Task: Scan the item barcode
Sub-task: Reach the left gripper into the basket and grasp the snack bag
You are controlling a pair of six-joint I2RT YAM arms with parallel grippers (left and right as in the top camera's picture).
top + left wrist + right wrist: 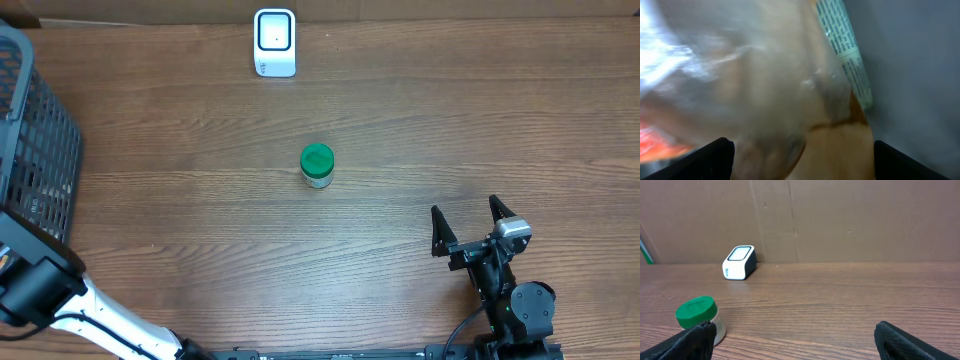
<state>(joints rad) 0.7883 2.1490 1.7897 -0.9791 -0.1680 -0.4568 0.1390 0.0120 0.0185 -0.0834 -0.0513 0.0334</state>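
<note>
In the overhead view, a wooden table (400,120) is seen from above. A small jar (317,165) with a green lid is stood upright near the middle of the table, apart from everything else. A white barcode scanner (275,43) is set at the far edge, well beyond the jar. The left side is taken up by a black mesh basket (40,150). The left arm (40,290) is seen at the near left corner, by the basket, and its fingers are hidden in this view. The right gripper (465,208) is held at the near right, well apart from the jar. Its two fingers are spread wide and nothing is held between them.

In the left wrist view, the picture is filled by a packaged item (765,75) wrapped in clear, crinkled plastic and blurred by closeness. A strip of printed text (845,50) is seen along its right side, and an orange-red patch is seen at the lower left. The left gripper (801,147) is shown only by its dark fingertips at the two bottom corners, set wide apart, so the jaws are open. Whether the package is touched by them cannot be told.

In the right wrist view, the jar is seen at the lower left, just beyond the left fingertip. The barcode scanner is placed farther back, close to a cardboard wall (865,220). The dark fingertips are seen at both lower corners, wide apart, with only bare table between them.
</note>
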